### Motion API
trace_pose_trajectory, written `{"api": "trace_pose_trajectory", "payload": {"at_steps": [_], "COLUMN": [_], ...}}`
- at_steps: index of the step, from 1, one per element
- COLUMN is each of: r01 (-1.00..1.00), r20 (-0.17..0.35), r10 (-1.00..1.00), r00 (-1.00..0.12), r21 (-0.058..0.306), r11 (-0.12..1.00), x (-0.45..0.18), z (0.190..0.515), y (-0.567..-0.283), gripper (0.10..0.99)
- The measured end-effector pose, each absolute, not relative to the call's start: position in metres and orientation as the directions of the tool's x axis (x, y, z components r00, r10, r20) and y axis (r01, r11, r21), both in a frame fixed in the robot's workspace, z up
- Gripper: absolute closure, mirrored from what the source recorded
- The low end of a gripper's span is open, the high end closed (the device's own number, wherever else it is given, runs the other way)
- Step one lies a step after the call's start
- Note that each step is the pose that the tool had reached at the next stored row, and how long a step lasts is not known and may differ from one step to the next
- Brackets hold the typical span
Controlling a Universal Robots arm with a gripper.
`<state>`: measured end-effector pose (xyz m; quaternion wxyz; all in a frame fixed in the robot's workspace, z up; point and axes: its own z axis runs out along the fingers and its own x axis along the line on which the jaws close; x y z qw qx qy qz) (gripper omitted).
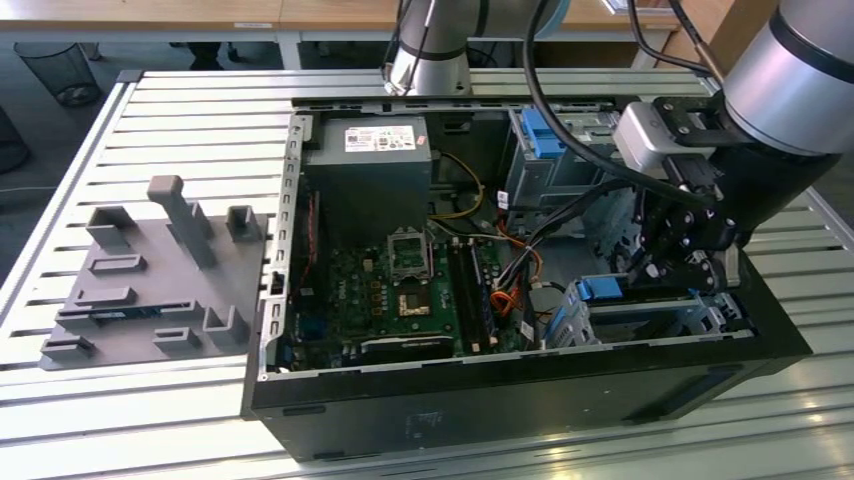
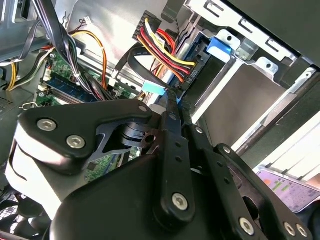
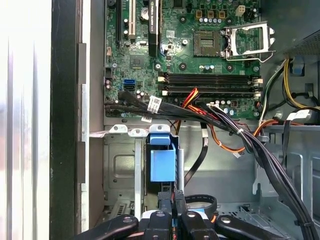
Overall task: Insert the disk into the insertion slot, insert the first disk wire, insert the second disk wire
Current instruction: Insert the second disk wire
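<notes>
Slatted metal bench (image 1: 160,120), open PC case (image 1: 534,400): gripper (image 1: 681,270) low at insertion slot (image 1: 641,320), fingers nearly closed, apparently pinching a wire connector; disk seemingly seated, wiring underway.

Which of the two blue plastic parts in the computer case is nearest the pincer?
The lower blue part, beside the pincer; the upper blue part sits on the taller cage.
</notes>
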<state>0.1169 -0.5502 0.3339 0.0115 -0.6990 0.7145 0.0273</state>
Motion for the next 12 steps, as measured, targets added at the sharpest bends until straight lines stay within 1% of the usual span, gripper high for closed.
{"api": "trace_pose_trajectory", "payload": {"at_steps": [7,12], "r01": [-0.999,-0.999], "r20": [-0.071,-0.102], "r10": [-0.997,-0.994], "r00": [-0.028,-0.029], "r21": [0.023,0.024], "r11": [0.026,0.026], "x": [0.1171,0.1171], "z": [0.3338,0.3338], "y": [-0.5544,-0.5569], "gripper": [0.937,0.937]}}
